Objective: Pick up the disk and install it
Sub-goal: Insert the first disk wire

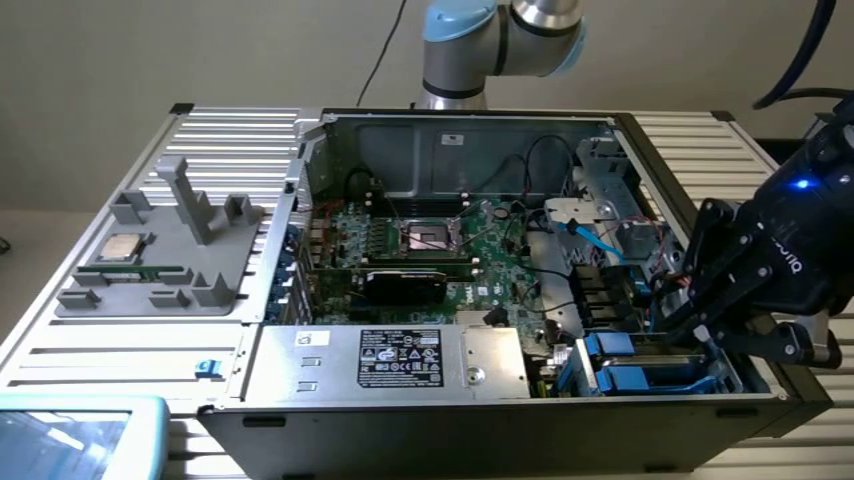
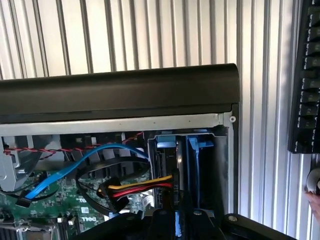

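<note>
Gripper (image 2: 175, 222) clamped on the disk (image 2: 168, 170) at the computer's drive bay (image 1: 651, 372).
The fingers are pinched to a thin gap around the disk's edge. The disk stands upright between blue rails in the bay, in the corner of the open computer case (image 1: 441, 150) at the exterior view's right. A yellow, red and black cable (image 2: 145, 189) reaches the disk, and a blue cable (image 2: 75, 165) loops beside it over the green board (image 2: 65, 205).

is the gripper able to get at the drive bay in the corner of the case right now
Probably yes: the gripper, shut on the disk, hangs right over the drive bay, and the case is open on top. The red and yellow cable runs close beside it and may brush.
</note>
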Available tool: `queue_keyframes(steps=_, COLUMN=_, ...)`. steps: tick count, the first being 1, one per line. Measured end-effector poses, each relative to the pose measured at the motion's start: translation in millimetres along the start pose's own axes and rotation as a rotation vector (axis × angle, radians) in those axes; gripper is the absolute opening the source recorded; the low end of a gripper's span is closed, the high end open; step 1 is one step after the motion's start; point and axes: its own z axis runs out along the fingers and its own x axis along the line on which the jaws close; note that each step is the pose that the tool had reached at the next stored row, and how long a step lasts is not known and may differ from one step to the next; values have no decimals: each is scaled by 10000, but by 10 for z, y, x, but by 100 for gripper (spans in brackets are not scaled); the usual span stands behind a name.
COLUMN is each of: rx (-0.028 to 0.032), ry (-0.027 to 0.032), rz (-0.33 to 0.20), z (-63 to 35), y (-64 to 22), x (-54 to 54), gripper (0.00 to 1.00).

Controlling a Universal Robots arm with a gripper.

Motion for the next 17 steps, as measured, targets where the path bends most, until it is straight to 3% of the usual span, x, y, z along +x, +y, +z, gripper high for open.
queue_keyframes(steps=3, rx=23, ry=-68, rz=-428, z=6, y=2, x=-1, gripper=16)
queue_keyframes(steps=9, rx=23, ry=-93, rz=-432, z=13, y=9, x=40, gripper=16)
queue_keyframes(steps=17, rx=17, ry=-260, rz=-412, z=90, y=58, x=147, gripper=16)
